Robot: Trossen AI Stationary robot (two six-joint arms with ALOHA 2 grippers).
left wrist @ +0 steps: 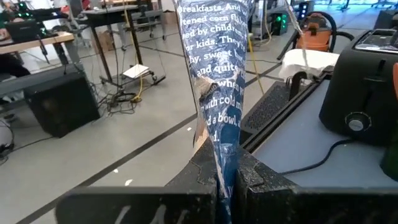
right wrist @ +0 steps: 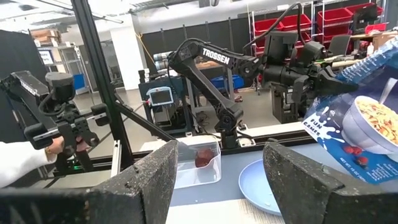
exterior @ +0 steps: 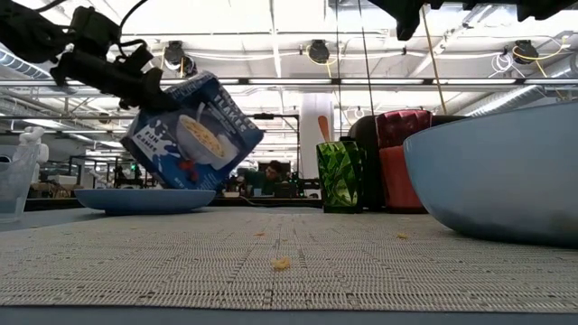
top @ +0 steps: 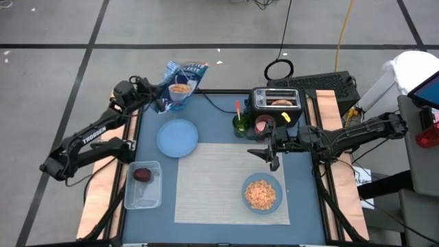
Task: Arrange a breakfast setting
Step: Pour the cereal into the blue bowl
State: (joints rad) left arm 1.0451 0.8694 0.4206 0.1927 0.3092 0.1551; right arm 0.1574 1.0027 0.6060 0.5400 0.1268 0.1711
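The left gripper, clamped on the cereal box, hangs upper left, just above the plate; the right gripper waits open, centre-right.

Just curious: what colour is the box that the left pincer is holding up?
Blue and white, picturing a bowl of flakes: the cereal box, clearest in the low view.

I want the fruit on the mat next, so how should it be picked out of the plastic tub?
Grip the dark-red fruit across its round middle, coming straight down from above: the tub is open-topped, and its walls block any sideways approach. The fruit sits at the tub's far end.
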